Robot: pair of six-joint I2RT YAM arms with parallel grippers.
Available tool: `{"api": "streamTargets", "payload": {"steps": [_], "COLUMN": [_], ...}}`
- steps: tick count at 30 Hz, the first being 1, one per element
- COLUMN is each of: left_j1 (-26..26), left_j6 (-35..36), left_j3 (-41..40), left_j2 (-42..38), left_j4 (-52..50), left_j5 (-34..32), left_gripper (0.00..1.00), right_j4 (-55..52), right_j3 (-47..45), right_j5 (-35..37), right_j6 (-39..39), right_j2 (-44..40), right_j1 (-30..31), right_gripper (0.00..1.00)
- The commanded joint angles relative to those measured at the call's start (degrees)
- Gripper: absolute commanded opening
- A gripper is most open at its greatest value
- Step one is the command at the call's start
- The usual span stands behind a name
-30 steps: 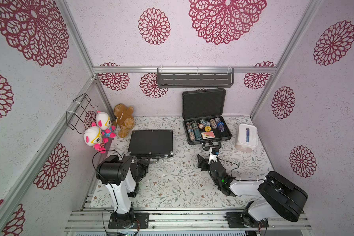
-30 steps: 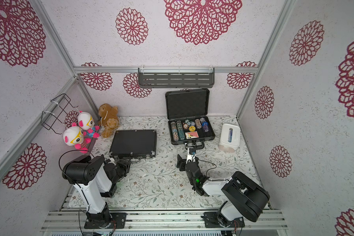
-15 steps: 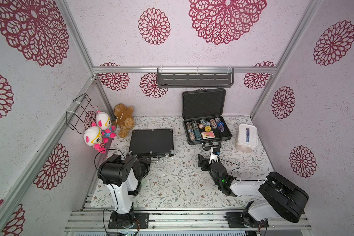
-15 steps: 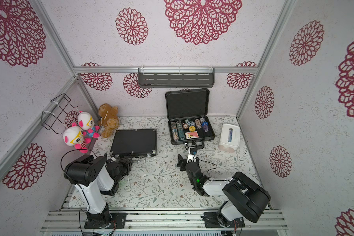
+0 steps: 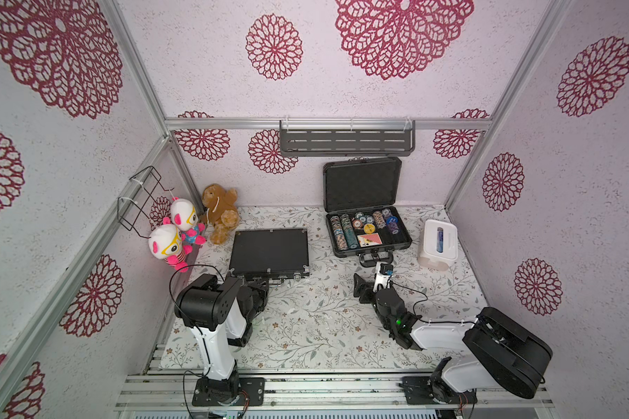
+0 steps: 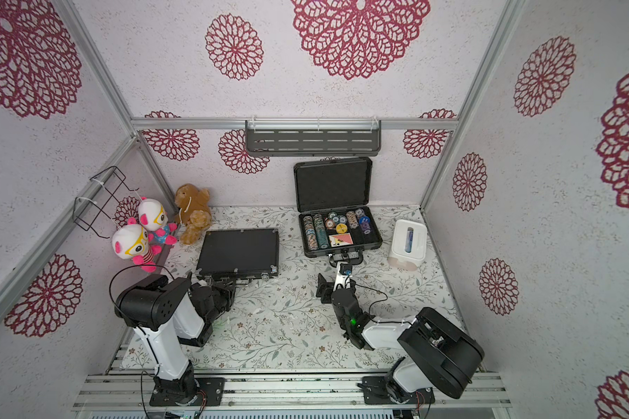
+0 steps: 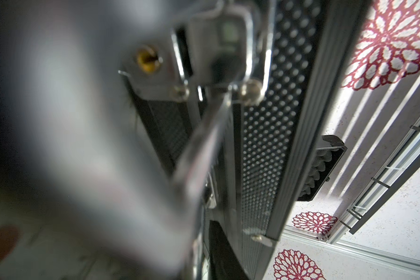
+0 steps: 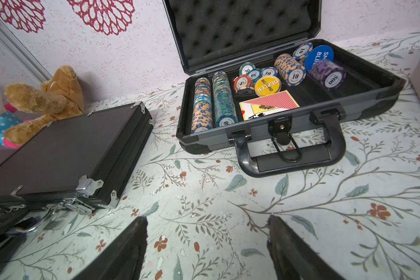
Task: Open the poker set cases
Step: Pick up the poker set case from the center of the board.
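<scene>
**Floral-cloth bench, one poker case open, one shut**

Flowery tablecloth (image 5: pixel 305 326) is covering the bench. In both top views the thin black case (image 5: pixel 269 250) is lying flat and closed on the left. The thicker grey case (image 5: pixel 362 185) is sitting to its right, lid standing up, chips (image 5: pixel 345 232) showing. Left gripper (image 5: pixel 258 284) is parked right at the thin case's front edge, with the left arm (image 5: pixel 211 308) folded tight and blocking the jaws. Right gripper (image 5: pixel 371 278) is hovering low just in front of the grey case's handle (image 5: pixel 374 258), not touching. Tissue box (image 5: pixel 438 245) is sitting right of the grey case. A brown teddy (image 5: pixel 220 212) and two pink-and-white plushies (image 5: pixel 166 245) are crowding the back-left corner.

Left wrist cam is giving what the tops can't: a silver latch (image 7: pixel 218 48) and brass keyhole (image 7: pixel 149 59). A blurred finger (image 7: pixel 83 121) is filling half the picture though, so can't tell if those jaws are wide or pinched.

Right wrist cam is showing both fingers (image 8: pixel 121 254) spread wide over bare cloth, gripping nothing. It's also showing the chips and a card deck (image 8: pixel 268 104) inside the grey case.
</scene>
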Motion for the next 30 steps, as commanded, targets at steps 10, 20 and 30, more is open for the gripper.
{"api": "streamTargets", "payload": {"steps": [10, 20, 30], "left_j1": [-2.80, -3.92, -6.09], "left_j6": [-5.65, -15.40, -14.20], "left_j3": [-2.15, 0.87, 11.83], "left_j2": [0.24, -10.76, -43.00], "left_j4": [-15.81, -21.27, -60.93], "left_j5": [4.21, 5.58, -6.74], "left_gripper": [0.04, 0.00, 0.00], "right_j4": [-4.78, -21.61, -4.31], "right_j3": [2.19, 12.30, 18.10], "right_j5": [3.41, -5.06, -7.25], "right_j6": [1.93, 26.56, 42.66], "right_j2": [-1.38, 0.40, 13.80], "right_j1": [-0.63, 0.28, 8.54], "right_gripper": [0.98, 0.99, 0.98]}}
